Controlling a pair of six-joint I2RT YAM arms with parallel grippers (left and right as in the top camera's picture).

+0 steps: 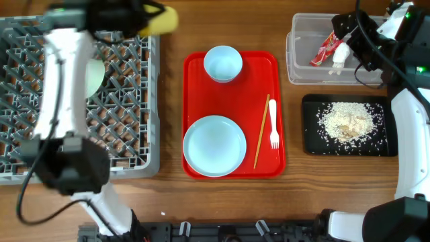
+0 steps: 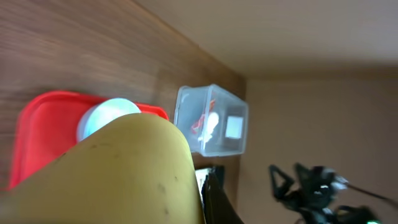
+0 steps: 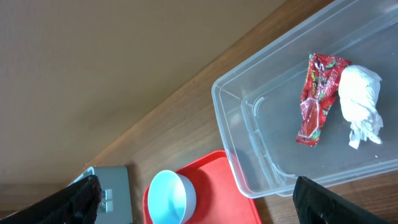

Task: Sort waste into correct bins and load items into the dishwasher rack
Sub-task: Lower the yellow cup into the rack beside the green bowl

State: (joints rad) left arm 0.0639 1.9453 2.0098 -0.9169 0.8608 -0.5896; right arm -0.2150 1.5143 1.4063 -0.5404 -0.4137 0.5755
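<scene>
Grey plastic dishwasher rack (image 1: 127, 134) occupies the left of the table. It holds one item, the mint-green bowl (image 1: 95, 78), partly hidden under the left arm.

Red serving tray (image 1: 232, 171), centre, carries four items not yet loaded:
- pale blue plate (image 1: 215, 145), near end
- light blue bowl (image 1: 223, 63), far end
- wooden chopstick (image 1: 261, 132), along the right side
- white fork (image 1: 273, 125), just beside the chopstick

Clear tub (image 1: 302, 47), far right, contains the red wrapper (image 3: 318, 96) and the white napkin (image 3: 362, 102), touching each other. Black tray (image 1: 312, 144), near the tub, holds the rice scraps (image 1: 346, 121). Judged from this, waste sorting is complete.

Left gripper (image 1: 148, 19) is clenched on the yellow cup (image 1: 162, 20), held above the far right corner of the rack; the cup is not yet seated. Right gripper (image 1: 349, 40) is spread wide and empty, above the tub.

Remaining work, as judged: seat the cup, then load the four tray items.
</scene>
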